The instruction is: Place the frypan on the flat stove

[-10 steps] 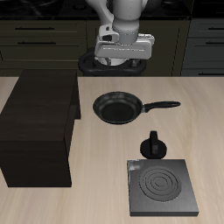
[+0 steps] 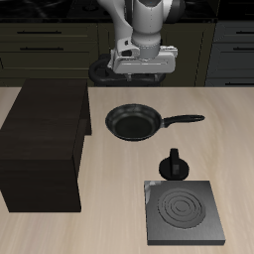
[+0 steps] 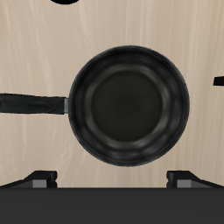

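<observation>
My gripper (image 2: 139, 71) hangs above the table (image 2: 233, 109), over the back part of it, and holds nothing. In the wrist view my two fingertips (image 3: 39, 178) show far apart with only bare wood and pan between them, so the jaws stand wide open.

The frypan (image 2: 132, 122) rests flat on the table, almost directly below me and a little nearer the front edge. Its handle (image 2: 184, 120) lies level and points away from the big dark brown box (image 2: 42, 144) that stands close beside the bowl. In the wrist view the pan's round bowl (image 3: 128, 103) fills the middle, so I judge I am lined up over the bowl, not over the handle (image 3: 33, 104).

The flat stove (image 2: 184, 211) sits well nearer the front edge, its ring marks bare and ready. A small black knob (image 2: 174, 164) stands on the table between pan and stove, just behind the slab (worth minding when I carry the pan across).

The pan is not yet grasped, so the task is barely begun. I reckon the handle is the sensible place to grip, since the bowl looks too wide for my jaws; that means shifting sideways along it before descending.
</observation>
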